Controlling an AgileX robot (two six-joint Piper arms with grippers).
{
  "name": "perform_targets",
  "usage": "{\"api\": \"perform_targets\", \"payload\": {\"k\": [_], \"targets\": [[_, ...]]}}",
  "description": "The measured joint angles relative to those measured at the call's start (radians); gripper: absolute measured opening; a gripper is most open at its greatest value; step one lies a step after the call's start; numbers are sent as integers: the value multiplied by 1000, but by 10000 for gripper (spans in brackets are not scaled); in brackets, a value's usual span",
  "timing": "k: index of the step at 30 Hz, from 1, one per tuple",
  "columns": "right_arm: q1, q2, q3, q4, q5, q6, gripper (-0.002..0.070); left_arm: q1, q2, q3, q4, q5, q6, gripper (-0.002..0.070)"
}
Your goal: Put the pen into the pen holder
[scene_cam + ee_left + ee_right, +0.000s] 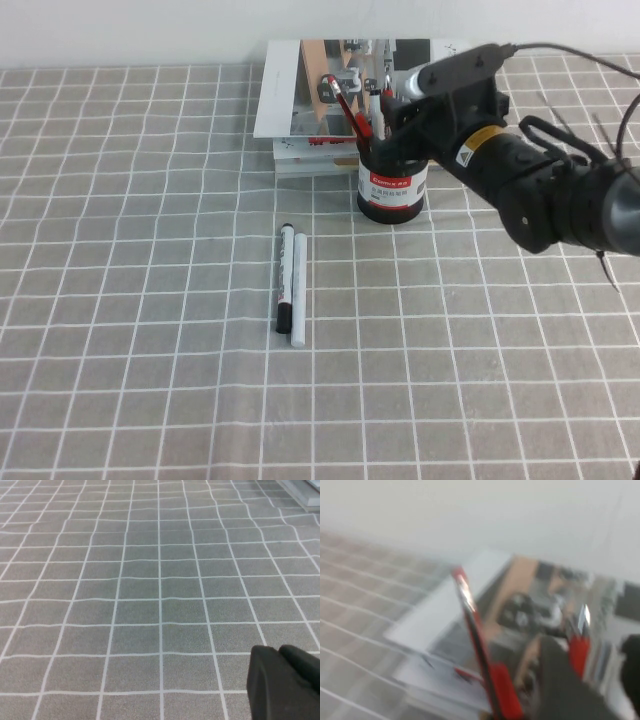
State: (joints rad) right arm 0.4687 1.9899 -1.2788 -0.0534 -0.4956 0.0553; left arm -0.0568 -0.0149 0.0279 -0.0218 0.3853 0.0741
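Note:
The black mesh pen holder (392,185) with a white and red label stands at the back of the table. The pen (343,103), red at both ends with a dark middle, stands in the holder and leans to the left; it also shows in the right wrist view (475,630). My right gripper (400,108) hovers just above the holder's rim, jaws apart (595,655), not gripping the pen. Another red pen (579,652) stands in the holder between the jaws. My left gripper (280,652) is shut and empty over bare cloth, out of the high view.
A thick black marker with a white label (286,275) and a plain white pen (299,290) lie side by side on the checked cloth in front of the holder. A stack of books (300,110) lies behind the holder, by the wall.

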Motion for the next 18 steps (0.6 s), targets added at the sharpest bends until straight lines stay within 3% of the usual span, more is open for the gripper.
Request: {"api": "perform_targets", "payload": {"k": [3, 6, 11, 18], "targets": [[0, -69, 52, -83, -55, 73, 96, 0, 0, 0, 0, 0, 0, -3], [0, -180, 175, -115, -185, 114, 21, 0, 0, 0, 0, 0, 0, -3], [0, -436, 452, -100, -242, 149, -8, 0, 0, 0, 0, 0, 0, -3], [0, -853, 735, -164, -111, 157, -12, 0, 0, 0, 0, 0, 0, -3]]}}
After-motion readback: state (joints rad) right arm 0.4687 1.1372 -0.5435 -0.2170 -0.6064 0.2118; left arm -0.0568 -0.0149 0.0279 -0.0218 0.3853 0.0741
